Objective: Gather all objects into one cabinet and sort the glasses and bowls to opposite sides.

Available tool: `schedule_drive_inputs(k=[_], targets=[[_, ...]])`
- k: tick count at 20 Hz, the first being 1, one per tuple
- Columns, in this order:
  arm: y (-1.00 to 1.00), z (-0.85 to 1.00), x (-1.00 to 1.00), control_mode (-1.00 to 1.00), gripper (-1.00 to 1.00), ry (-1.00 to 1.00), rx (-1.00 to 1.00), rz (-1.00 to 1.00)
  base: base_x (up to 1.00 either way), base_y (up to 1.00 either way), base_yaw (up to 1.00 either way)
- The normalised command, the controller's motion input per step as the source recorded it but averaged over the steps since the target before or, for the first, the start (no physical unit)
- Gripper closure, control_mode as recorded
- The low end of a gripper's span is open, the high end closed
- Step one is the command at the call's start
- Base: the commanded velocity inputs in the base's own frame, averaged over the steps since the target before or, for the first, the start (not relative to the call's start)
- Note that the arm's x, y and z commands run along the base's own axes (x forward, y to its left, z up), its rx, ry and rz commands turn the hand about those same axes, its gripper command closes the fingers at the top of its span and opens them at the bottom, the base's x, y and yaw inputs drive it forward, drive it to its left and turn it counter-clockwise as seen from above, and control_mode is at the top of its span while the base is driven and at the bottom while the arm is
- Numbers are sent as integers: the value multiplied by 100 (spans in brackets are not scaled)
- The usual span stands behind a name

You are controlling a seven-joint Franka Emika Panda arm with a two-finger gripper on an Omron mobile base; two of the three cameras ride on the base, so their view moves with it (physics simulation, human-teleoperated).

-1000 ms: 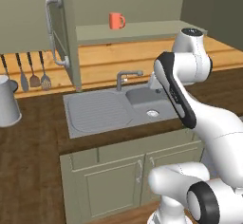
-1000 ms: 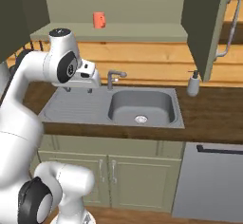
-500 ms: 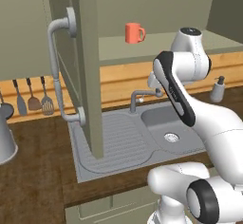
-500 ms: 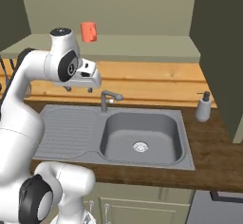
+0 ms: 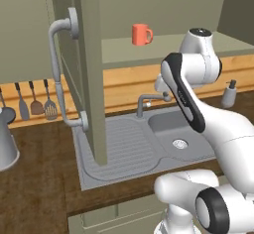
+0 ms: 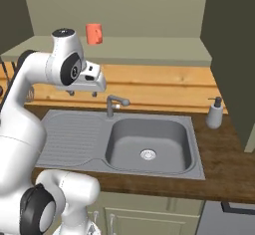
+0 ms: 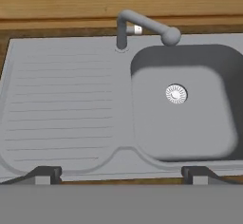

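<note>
One orange-red mug stands on the shelf of the open olive-green cabinet, above the sink. The cabinet's door with its long pale-grey handle swings out at the left. My gripper hangs open over the sink, below and in front of the shelf, pointing down. In the hand view its fingertips stand wide apart with nothing between them, the gripper over the sink's front rim. The bowls are out of view.
A grey sink with drainboard, basin and faucet lies under the hand. A soap dispenser stands on the wooden counter at right. Utensils hang at left above a grey pot. Another dark cabinet door juts out at right.
The whole scene has grown and shifted in both base views, so the cameras have moved closer to the sink and cabinet. The arm keeps its pose and the gripper stays open.
</note>
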Motion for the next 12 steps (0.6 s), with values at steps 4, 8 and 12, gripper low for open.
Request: schedule_drive_inputs(k=[4,8,12], targets=[[0,0,0,100,-100,0,0,0,56,0,0],[0,3,41,-100,-100,-4,0,0,0,0,0],[0,24,4,-100,-100,-18,0,0,0,0,0]])
